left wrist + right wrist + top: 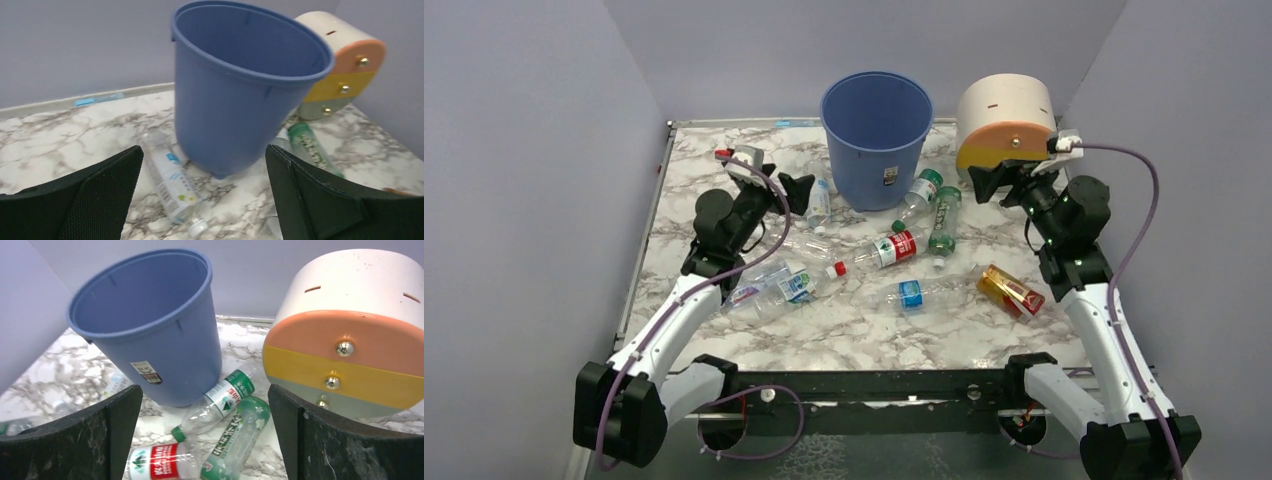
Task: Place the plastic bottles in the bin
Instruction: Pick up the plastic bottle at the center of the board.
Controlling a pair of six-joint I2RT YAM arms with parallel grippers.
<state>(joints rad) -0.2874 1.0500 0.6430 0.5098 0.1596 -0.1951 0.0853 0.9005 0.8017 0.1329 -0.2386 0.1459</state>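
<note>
Upper centre of the overhead view: the bin (864,178) stands upright on the marble table (854,340), mouth up, a small sticker (146,372) low on its side.
Right of the bin: a cream drum (1004,112) with orange and yellow bands lies on its side, near the bin but apart from it.
Left gripper (782,183): sits left of the bin's foot, jaws spread wide with nothing between them. Its wrist view shows both fingers (100,195) in the lower corners and the bin filling the gap above.
Right gripper (996,185): sits just below the drum in the upper right, jaws spread wide and empty. Its fingers (95,440) frame the bin and drum in the wrist view.
Plastic bottles: all lie on the table, outside the bin.
Bottle nearest the left gripper: a blue-and-white-labelled bottle (172,180) lies just beside the bin's foot on the left.
Lower right of the bin: a white-labelled bottle (222,399) lies with one end against the bin's base, and a green bottle (237,440) lies alongside it.
Centre of the frame: a red-labelled bottle (889,249) lies below those two, and a blue-labelled bottle (911,294) lies lower again.
Left-centre: several clear bottles (796,287) lie clustered by the left arm.
Lower right: a red-and-gold packet (1012,291) lies near the right arm.
</note>
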